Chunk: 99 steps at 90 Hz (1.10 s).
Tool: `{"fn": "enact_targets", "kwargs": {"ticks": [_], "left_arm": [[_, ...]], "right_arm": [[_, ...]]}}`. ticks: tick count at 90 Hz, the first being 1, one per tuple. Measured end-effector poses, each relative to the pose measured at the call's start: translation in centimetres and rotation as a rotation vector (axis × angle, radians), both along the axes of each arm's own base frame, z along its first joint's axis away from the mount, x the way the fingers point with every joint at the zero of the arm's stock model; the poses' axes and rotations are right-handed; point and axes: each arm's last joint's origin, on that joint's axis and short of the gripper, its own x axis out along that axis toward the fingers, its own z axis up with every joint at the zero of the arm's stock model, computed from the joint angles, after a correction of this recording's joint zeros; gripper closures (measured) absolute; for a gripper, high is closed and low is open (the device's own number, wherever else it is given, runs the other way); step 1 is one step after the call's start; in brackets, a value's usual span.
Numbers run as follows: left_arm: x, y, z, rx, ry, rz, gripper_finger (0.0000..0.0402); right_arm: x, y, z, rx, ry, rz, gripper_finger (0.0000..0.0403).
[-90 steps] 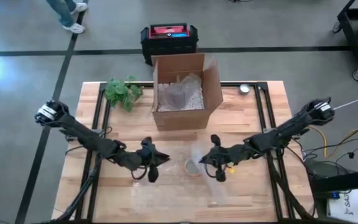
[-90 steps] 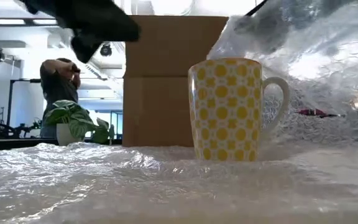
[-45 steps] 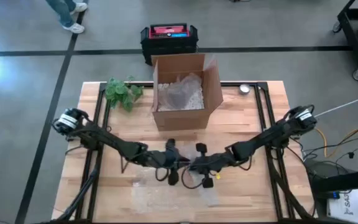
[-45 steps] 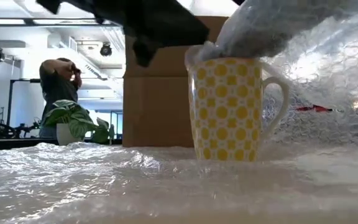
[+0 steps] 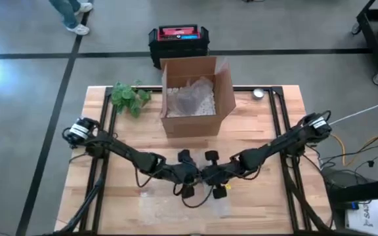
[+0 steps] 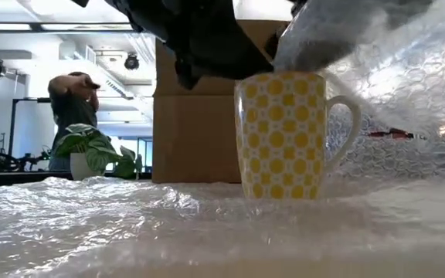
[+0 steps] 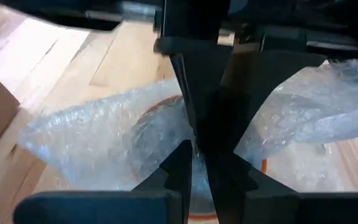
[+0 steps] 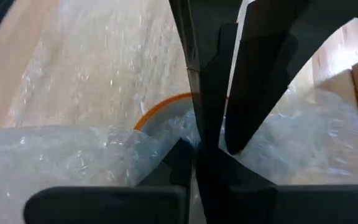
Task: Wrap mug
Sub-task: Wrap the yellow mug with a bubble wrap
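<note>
A yellow mug with a white pattern [image 6: 284,135] stands upright on a sheet of bubble wrap [image 6: 130,224] near the table's front middle. A flap of the wrap [image 6: 408,85] rises from the mug's right side and arches over its top. My right gripper [image 5: 210,176] is shut on that flap above the mug. My left gripper [image 5: 188,178] meets it fingertip to fingertip from the left, shut on the same flap. In the high view both grippers hide the mug. Its orange rim [image 8: 160,106] shows in the right wrist view. My left gripper pinches the wrap flap's lifted edge [image 7: 166,134] between its two fingers, right beside the other gripper's fingers, above the mug's mouth. It comes slanting down from the table's left. One layer or several, I cannot tell. My right gripper pinches the same lifted edge of the flap [image 8: 166,146] between its two fingers, slanting down from the table's right. The flap is drawn up and over the mug's rim, and the rest of the sheet lies on the table under the mug.
An open cardboard box [image 5: 195,95] holding packing stands at the table's far middle, with a small plant [image 5: 128,97] to its left. A small round thing [image 5: 258,94] lies far right. A black and red case [image 5: 178,38] sits on the floor beyond. A person [image 6: 72,108] stands in the room.
My right gripper has gone toward the table's left with the wrap flap, drawing it over the mug's top. My left gripper has gone toward the table's right and come up against it above the mug. The mug has stayed where it was.
</note>
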Motion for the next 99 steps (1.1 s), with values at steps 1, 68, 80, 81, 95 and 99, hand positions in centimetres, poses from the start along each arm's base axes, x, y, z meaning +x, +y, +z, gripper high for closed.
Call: {"fn": "enact_targets", "kwargs": {"ticks": [1,68,80,81,95,99], "left_arm": [[0.0,0.0,0.0,0.0,0.0,0.0,0.037],[-0.4,0.1,-1.0,-0.045,0.042,-0.007,0.0378],[-0.4,0.1,-1.0,-0.045,0.038,-0.009,0.0378],[-0.4,0.0,-1.0,-0.045,0.037,-0.009,0.0378],[-0.4,0.0,-1.0,-0.045,0.036,-0.009,0.0378],[-0.4,0.0,-1.0,-0.044,0.036,-0.01,0.0378]], "right_arm": [[0.0,0.0,0.2,-0.003,0.006,0.0,0.0403],[-1.3,-0.4,6.9,-0.018,0.061,-0.026,0.0402],[-4.2,-0.2,7.4,-0.021,0.166,-0.051,0.0403],[-4.5,-0.1,7.3,-0.024,0.177,-0.05,0.0403],[-5.7,1.9,5.1,0.057,0.198,0.023,0.0403],[-5.3,2.6,4.6,0.088,0.142,0.045,0.0403]]}}
